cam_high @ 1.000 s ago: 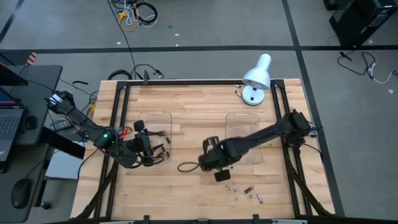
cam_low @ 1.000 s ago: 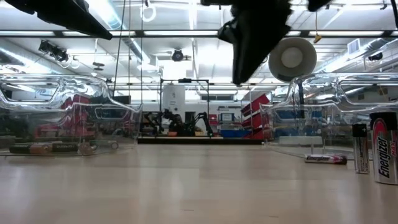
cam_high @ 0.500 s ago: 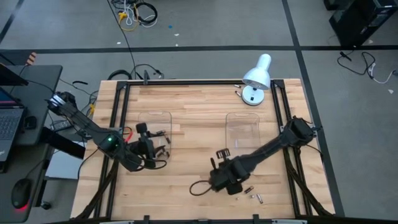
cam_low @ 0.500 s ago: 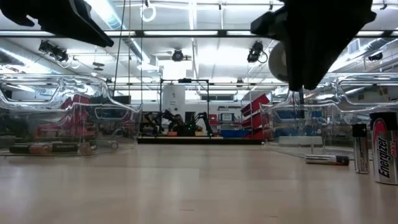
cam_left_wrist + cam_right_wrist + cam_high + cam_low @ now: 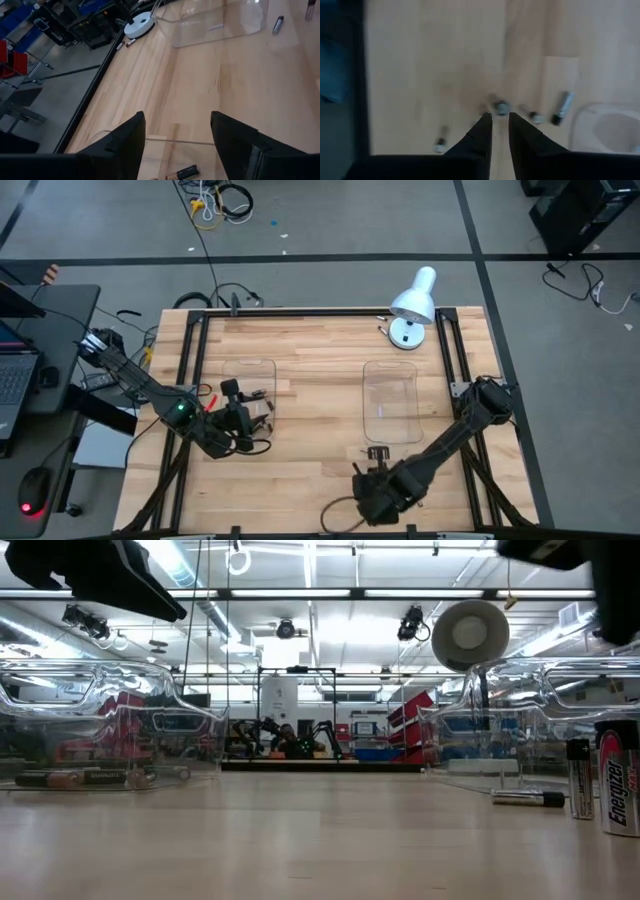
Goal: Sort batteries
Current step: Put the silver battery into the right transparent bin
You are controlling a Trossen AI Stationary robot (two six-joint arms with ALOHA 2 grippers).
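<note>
Right gripper (image 5: 378,502) raised near the front edge of the wooden table (image 5: 320,370), pointing down; in its wrist view the fingers (image 5: 481,131) stand a narrow gap apart with nothing between them, and loose batteries (image 5: 501,106) sit on the wood beyond the tips, one silver-grey cylinder (image 5: 561,107) off to the side near a tray corner; from above the arm covers these batteries. Low view shows upright Energizer cells (image 5: 618,780) at the right edge and one lying battery (image 5: 528,798) beside them. Left gripper (image 5: 243,418) hangs over the left clear tray (image 5: 249,366), fingers (image 5: 124,146) spread wide, empty; a dark battery (image 5: 186,172) lies in the tray below it. Right clear tray (image 5: 390,402) sits mid-table, nothing visible in it from above; white desk lamp (image 5: 412,305) at the back edge.
</note>
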